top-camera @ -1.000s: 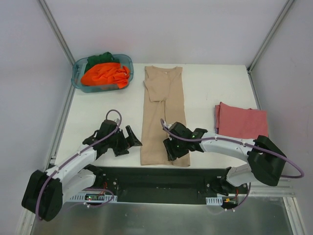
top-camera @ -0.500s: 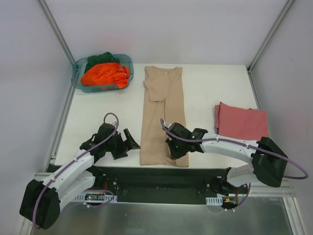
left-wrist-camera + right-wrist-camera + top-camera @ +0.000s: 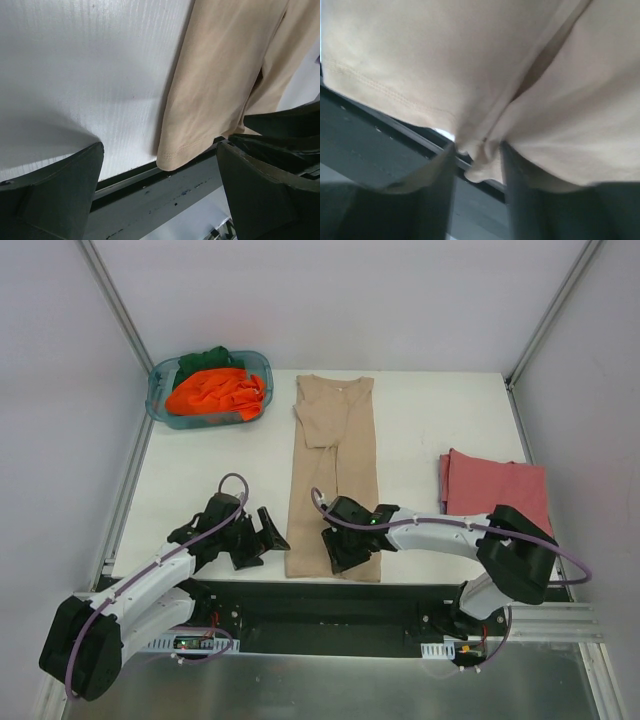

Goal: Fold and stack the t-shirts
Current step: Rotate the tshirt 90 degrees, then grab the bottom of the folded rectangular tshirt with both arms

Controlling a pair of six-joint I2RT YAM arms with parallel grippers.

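- The tan t-shirt is laid down the middle of the table, folded lengthwise into a narrow strip. The collar is at the far end and the hem at the near edge.
- The right gripper is set over the hem end of the strip.
- In the right wrist view, a bunched fold of tan hem is seen clamped between the two fingers. The jaws are drawn in narrow on the cloth.
- The left gripper is placed just beside the strip's near-left corner. Its jaws are spread wide and nothing is grasped.
- In the left wrist view, the stitched hem corner is seen between the spread fingers and is touched by neither. The corner just overlaps the table's near edge.
- The dusty red t-shirt is laid folded at the right side of the table, well apart from the tan one.
- The orange t-shirt is heaped in the teal tub at the far-left corner. The dark green t-shirt is bunched behind it in the same tub.
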